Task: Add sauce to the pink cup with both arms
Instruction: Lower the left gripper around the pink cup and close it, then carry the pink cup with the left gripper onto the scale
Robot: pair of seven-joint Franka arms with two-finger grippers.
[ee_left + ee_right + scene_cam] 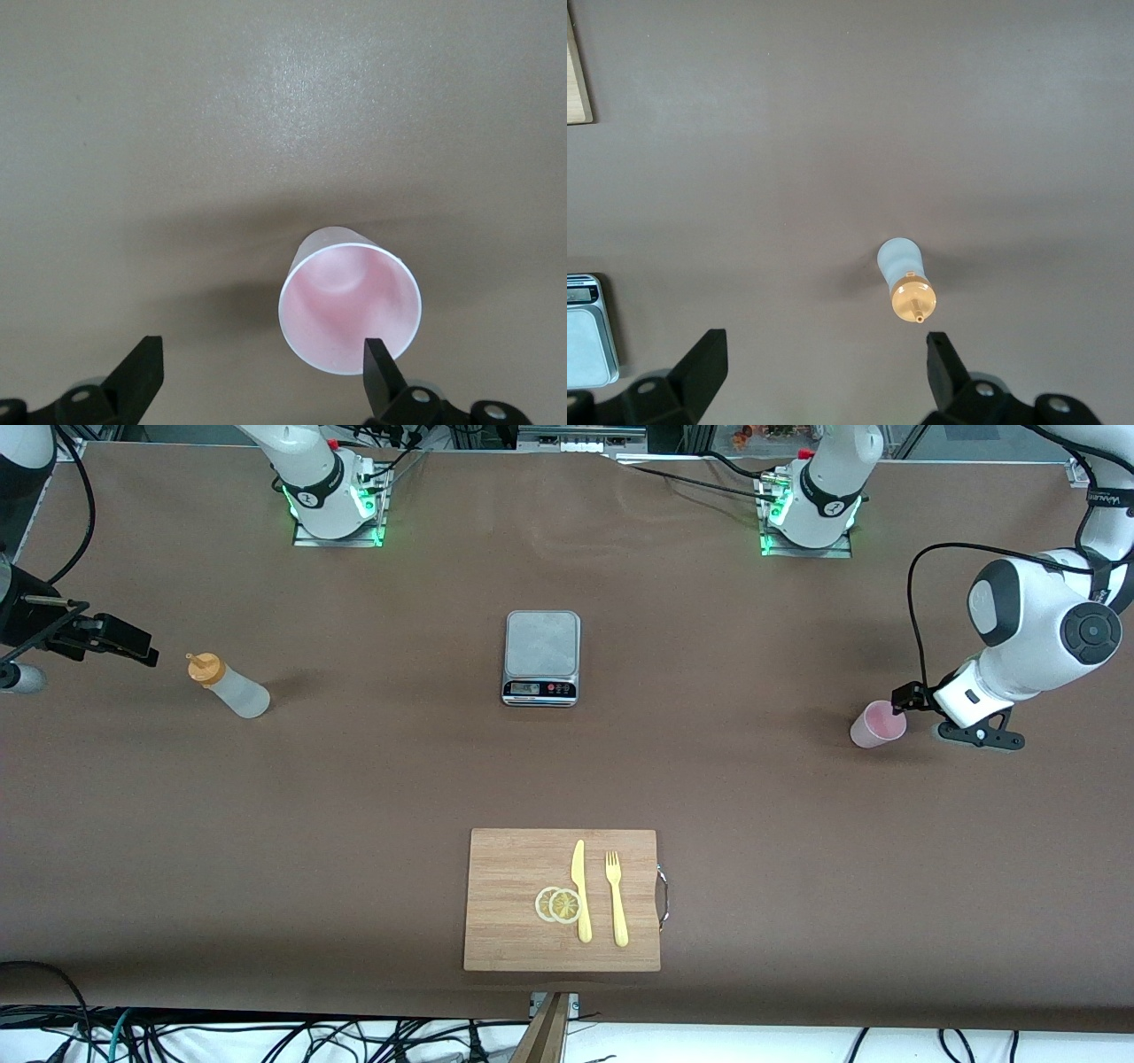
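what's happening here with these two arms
Nothing is held yet. The left gripper is open beside the pink cup, which stands upright and empty at the left arm's end of the table. The right gripper is open near the sauce bottle, upright at the right arm's end. A scale sits mid-table, and a cutting board with knife, fork and lemon slices lies nearer the front camera.

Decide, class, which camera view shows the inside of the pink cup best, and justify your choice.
The left wrist view: it looks straight down into the pink cup, showing rim and empty bottom. The front view shows the cup small, from the side, beside the left claw. The right wrist view misses it.
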